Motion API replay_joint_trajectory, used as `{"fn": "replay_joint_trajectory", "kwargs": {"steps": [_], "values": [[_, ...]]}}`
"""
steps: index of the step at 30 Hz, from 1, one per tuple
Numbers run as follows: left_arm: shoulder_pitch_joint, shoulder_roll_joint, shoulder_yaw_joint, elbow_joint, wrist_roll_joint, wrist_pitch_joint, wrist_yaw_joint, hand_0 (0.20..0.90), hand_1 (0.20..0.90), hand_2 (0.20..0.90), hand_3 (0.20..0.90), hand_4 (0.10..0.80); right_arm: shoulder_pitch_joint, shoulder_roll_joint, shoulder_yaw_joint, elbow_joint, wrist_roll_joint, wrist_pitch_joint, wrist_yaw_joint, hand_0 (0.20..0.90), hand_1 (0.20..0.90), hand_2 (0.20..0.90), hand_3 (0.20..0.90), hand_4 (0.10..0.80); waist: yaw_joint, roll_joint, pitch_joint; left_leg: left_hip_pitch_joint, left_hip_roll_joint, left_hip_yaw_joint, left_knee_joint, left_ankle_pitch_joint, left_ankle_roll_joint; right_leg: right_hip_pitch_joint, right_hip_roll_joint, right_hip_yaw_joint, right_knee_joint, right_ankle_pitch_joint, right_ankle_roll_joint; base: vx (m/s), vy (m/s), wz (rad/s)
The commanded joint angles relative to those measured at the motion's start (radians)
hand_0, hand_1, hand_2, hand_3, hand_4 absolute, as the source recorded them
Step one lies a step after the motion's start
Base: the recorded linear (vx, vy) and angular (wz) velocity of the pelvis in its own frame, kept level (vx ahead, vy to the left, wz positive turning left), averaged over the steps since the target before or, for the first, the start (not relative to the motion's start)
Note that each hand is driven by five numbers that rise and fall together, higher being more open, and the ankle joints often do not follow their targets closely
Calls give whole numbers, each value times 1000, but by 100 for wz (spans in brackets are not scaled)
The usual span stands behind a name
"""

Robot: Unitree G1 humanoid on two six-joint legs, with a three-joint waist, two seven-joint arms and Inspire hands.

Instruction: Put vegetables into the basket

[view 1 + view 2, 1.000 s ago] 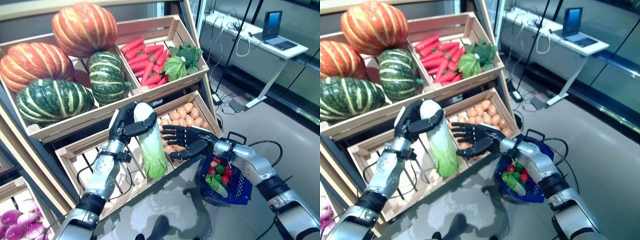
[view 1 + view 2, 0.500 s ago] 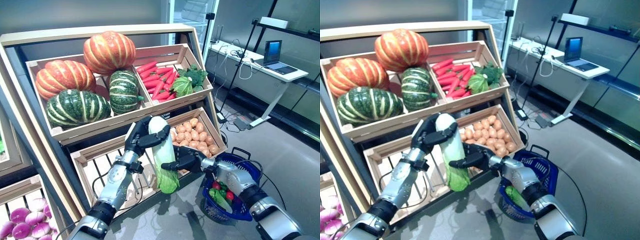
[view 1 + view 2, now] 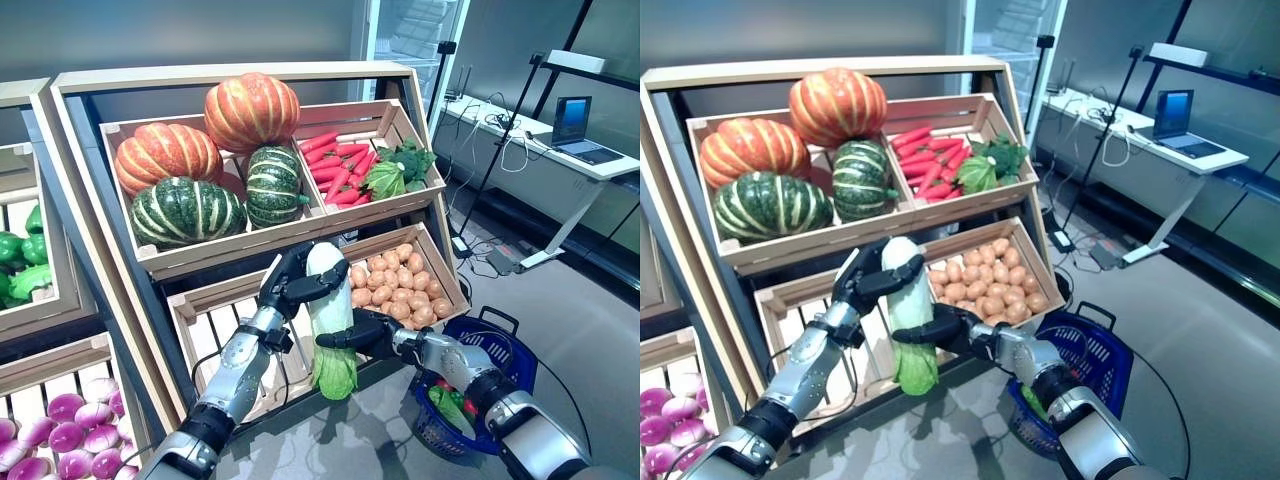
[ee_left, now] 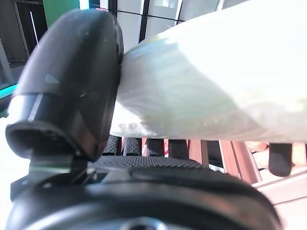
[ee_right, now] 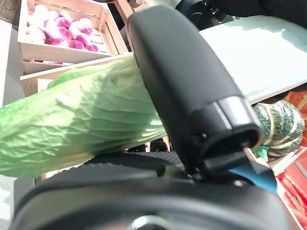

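Note:
A long napa cabbage (image 3: 331, 318), white at the top and green at the bottom, hangs upright in front of the lower crates. My left hand (image 3: 291, 286) is curled round its white upper end; in the left wrist view the thumb (image 4: 72, 86) presses on the white stalk (image 4: 216, 72). My right hand (image 3: 365, 334) is still open round its middle from the right, and the right wrist view shows the thumb (image 5: 187, 91) across the green leaves (image 5: 86, 120). The blue basket (image 3: 512, 345) hangs by my right forearm at the lower right, with some vegetables (image 3: 447, 407) inside.
The slanted wooden rack holds pumpkins (image 3: 210, 150), red carrots and greens (image 3: 345, 168), and potatoes (image 3: 400, 292). A slatted crate (image 3: 215, 325) sits behind the cabbage. Purple turnips (image 3: 45, 455) lie at the lower left. A desk with a laptop (image 3: 578, 122) stands at the far right.
My right hand, open beside the cabbage a second ago, has come round its middle. The left hand keeps its hold. The camera has lifted, so the whole scene has shifted.

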Motion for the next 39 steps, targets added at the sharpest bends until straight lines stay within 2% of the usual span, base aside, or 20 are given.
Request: {"fn": "replay_joint_trajectory", "kwargs": {"steps": [1,19,20,21,22,28,36,39], "values": [[-215,-103,-82,-135,-103,-99,-44,300,300,300,300,400,-197,87,5,86,103,-43,-26,300,300,300,300,400,28,2,-61,17,-53,-7,1,-148,60,8,-24,-16,4,-76,-44,0,0,0],[-212,-85,-67,-133,-114,-54,-48,300,300,300,300,400,-173,19,-52,80,105,-93,-105,300,300,300,300,400,5,5,-68,12,-53,10,1,-146,65,-6,-18,6,4,-68,-46,-11,0,1],[-211,-84,-66,-132,-113,-52,-49,385,385,385,385,456,-172,16,-53,80,104,-92,-105,300,300,300,300,400,5,5,-68,13,-53,11,1,-146,65,-6,-18,6,4,-68,-45,0,0,0],[-208,-79,-63,-132,-110,-45,-50,535,535,535,535,557,-167,9,-58,77,105,-93,-104,300,300,300,300,400,3,5,-67,13,-53,11,1,-146,65,-7,-17,8,4,-67,-45,0,0,0],[-204,-74,-57,-132,-108,-37,-51,900,900,900,900,800,-158,-3,-64,72,104,-90,-105,300,300,300,300,400,1,4,-68,13,-53,13,1,-147,65,-7,-17,9,4,-66,-45,0,0,0],[-148,-2,2,-146,-53,-10,-60,900,900,900,900,800,-73,-86,-118,54,84,-96,-116,300,300,300,300,400,-3,5,-65,13,-53,24,1,-146,67,-12,-15,15,4,-63,-43,1,1,-3],[-80,142,120,-56,41,27,-78,900,900,900,900,800,58,-219,-239,114,-4,-168,-121,300,300,300,300,400,-15,8,-58,10,-50,41,1,-141,64,-19,-10,24,4,-61,-39,6,-7,-2],[-57,170,152,-33,63,34,-73,900,900,900,900,800,74,-255,-273,139,-3,-198,-140,300,300,300,300,400,-17,11,-53,12,-49,48,1,-140,63,-23,-8,27,4,-61,-38,34,-14,-7]]}}
